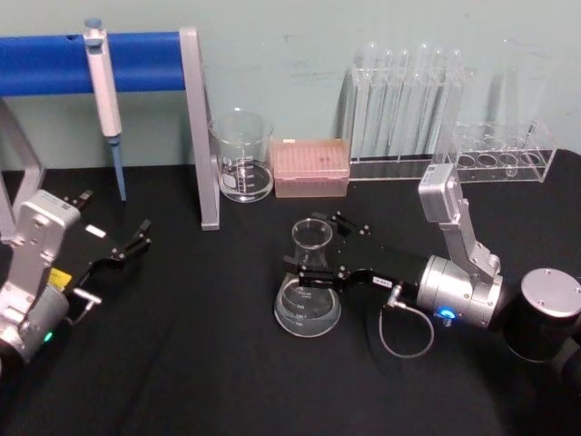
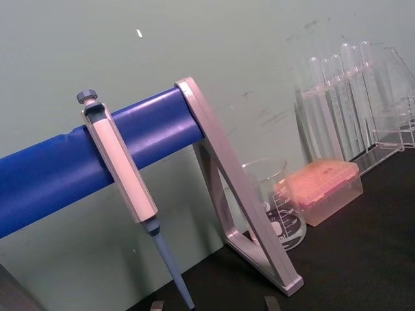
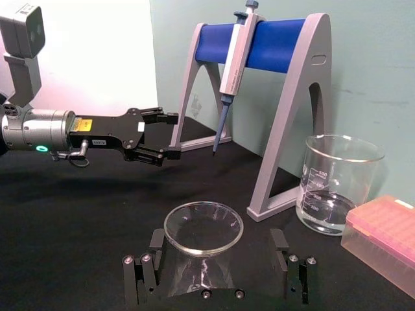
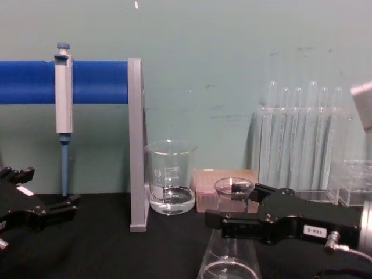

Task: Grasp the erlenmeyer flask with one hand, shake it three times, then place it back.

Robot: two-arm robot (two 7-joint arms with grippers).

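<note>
The erlenmeyer flask is seen upright on the black table, near the centre of the scene and just nearer than the pink tip box. The right gripper is reached in from the right, low over the table, and is set level with the flask's neck. Its fingers are spread, one on the near side of the neck and one on the far side. In the right wrist view one pad sits just beside the flared rim and the other stands apart from it, so the glass is straddled, not clamped. A small white label is noted on the gripper body in the chest view. The left gripper is held at the far left, well apart from the flask, with its fingers parted and nothing between them (seen clearly from the right wrist). Behind the flask, a glass beaker with a little clear liquid stands to the left of the tip box. A pipette is hung on the blue-barred stand at far left. A row of test tubes is ranged along the wall at far right.
</note>
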